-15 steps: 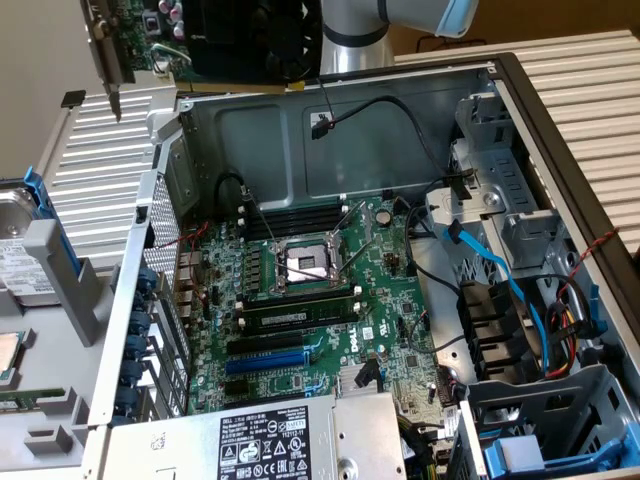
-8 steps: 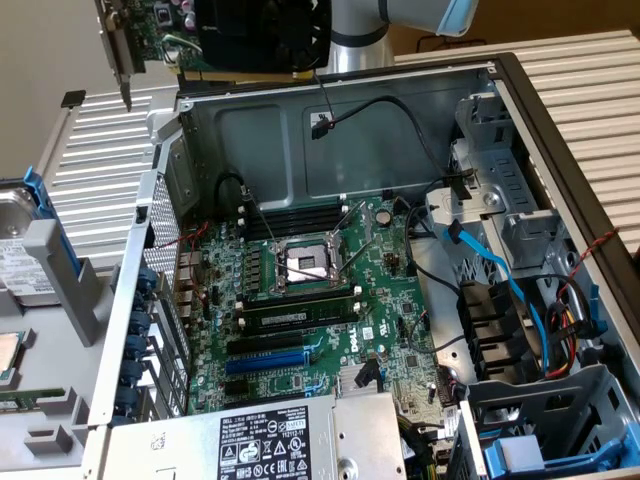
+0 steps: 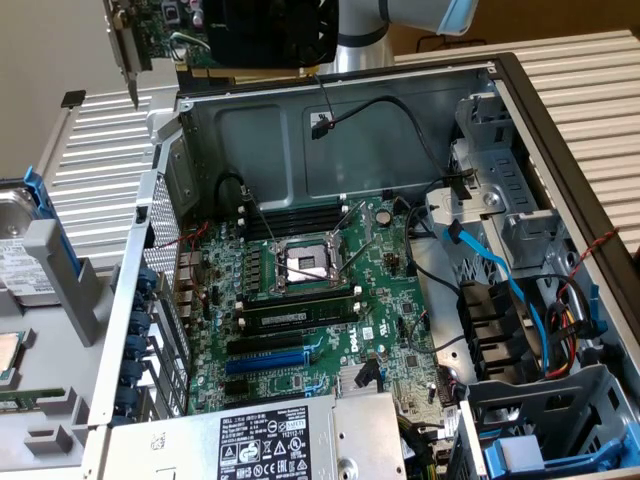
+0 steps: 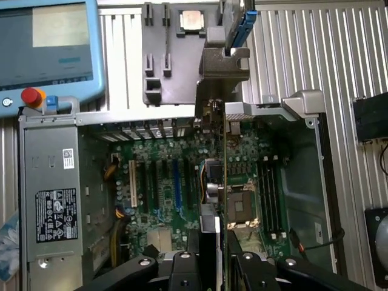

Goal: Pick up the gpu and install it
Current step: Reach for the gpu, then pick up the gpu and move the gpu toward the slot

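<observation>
Held the gpu (image 3: pixel 165 25) clamped in the pincer (image 4: pixel 213 262), shut on the card. Kept it high over the far wall of the open case (image 3: pixel 270 130), well apart from the motherboard (image 3: pixel 390 300). Judged the pick-up done, going by the card hanging clear of any surface. Judged the install not yet done: seated in no slot, touching nothing inside the case.

From the exterior view, made out the green face, the black shroud (image 3: pixel 265 30) and the bracket (image 3: pixel 124 45) on the exterior view's left, plus the gap down to the blue slot (image 3: pixel 268 357). From the wrist view, saw the card edge-on between the fingers (image 4: pixel 251 267), over the motherboard and near the row of slots. Caught also a pendant (image 4: pixel 48 42) beyond the case.
</observation>
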